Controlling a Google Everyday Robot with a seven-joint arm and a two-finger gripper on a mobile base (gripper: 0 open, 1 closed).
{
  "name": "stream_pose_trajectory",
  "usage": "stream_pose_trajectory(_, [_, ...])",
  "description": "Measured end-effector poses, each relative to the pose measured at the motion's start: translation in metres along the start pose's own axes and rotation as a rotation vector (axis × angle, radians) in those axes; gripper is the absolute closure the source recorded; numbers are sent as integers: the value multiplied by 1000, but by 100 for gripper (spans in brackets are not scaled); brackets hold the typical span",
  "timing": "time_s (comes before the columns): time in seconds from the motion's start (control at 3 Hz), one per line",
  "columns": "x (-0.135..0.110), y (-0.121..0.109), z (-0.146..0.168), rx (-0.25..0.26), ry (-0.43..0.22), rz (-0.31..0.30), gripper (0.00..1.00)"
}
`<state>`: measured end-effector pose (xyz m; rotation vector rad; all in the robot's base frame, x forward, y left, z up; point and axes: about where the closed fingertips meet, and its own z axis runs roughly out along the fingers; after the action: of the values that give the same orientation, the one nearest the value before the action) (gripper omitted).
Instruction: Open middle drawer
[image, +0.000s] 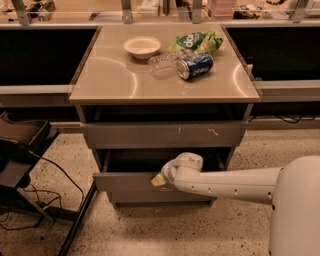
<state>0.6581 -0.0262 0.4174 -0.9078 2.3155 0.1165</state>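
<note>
The middle drawer (127, 187) stands part-way out of the cabinet, below the scratched front (165, 135). Its plain face juts forward and a dark gap shows behind it. The claw (159, 179) sits at the top edge of that face, about mid-width, on the end of the white arm (225, 184) reaching in from the right. From here I cannot tell whether it is clamped on the lip or only hooked over it. The drawer looks roughly half open. The rest of the pull should probably run straight out and level, because a sideways drag from the angled arm could bind it. Easing off near full travel would spare the bowl (142, 46), can (195, 66) and bag (197, 41) on the worktop (110, 80) a jolt.
</note>
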Motion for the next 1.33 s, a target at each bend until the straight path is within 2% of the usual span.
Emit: stream_pose_trajectory(1.33, [9, 10, -10, 2, -9, 0, 100])
